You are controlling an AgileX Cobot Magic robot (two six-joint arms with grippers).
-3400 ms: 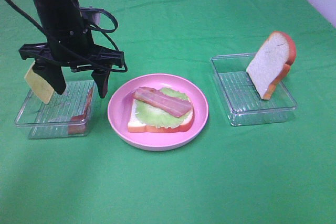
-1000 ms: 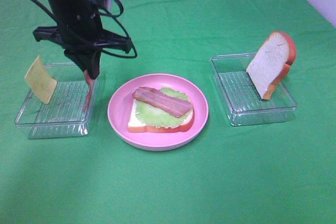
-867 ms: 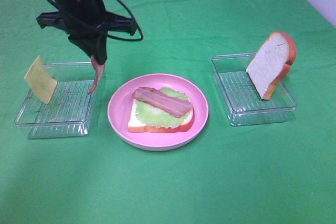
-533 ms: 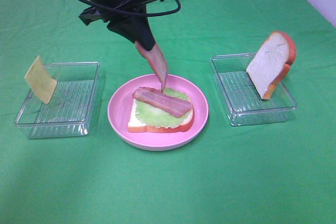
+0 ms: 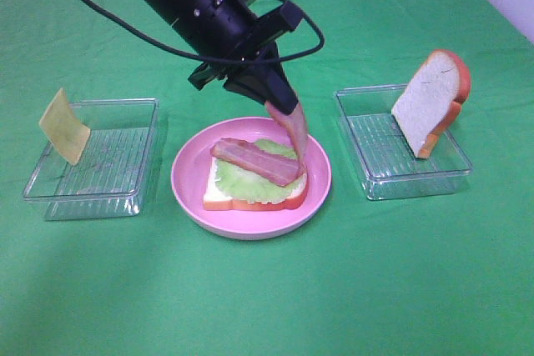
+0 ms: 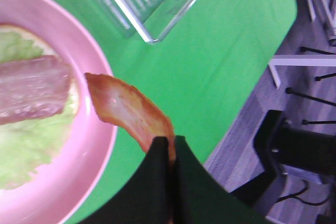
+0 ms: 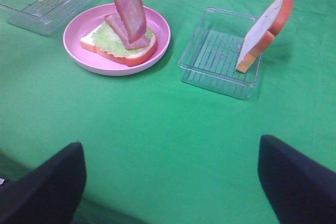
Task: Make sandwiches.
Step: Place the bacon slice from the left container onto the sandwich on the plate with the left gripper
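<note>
Sandwich (image 5: 254,183) open-faced, bacon dangling above

Centre of frame, on pink plate (image 5: 188,193): bread, lettuce, one bacon strip laid across. Just above its right end, second bacon strip (image 5: 291,129) hanging limp, pinched in closed left claw (image 5: 278,104); lower tip close to the sandwich, contact unclear. Right claw (image 7: 169,145) spread wide, holding nothing. Bread slice (image 5: 430,102) leaning upright in right tray (image 5: 380,185). Cheese (image 5: 63,127) propped at far-left tray (image 5: 125,202), left edge of frame.

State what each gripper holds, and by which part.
The left gripper pinches the bacon strip by its top end; the rest hangs over the sandwich on the plate. The right gripper is open and holds nothing.
</note>
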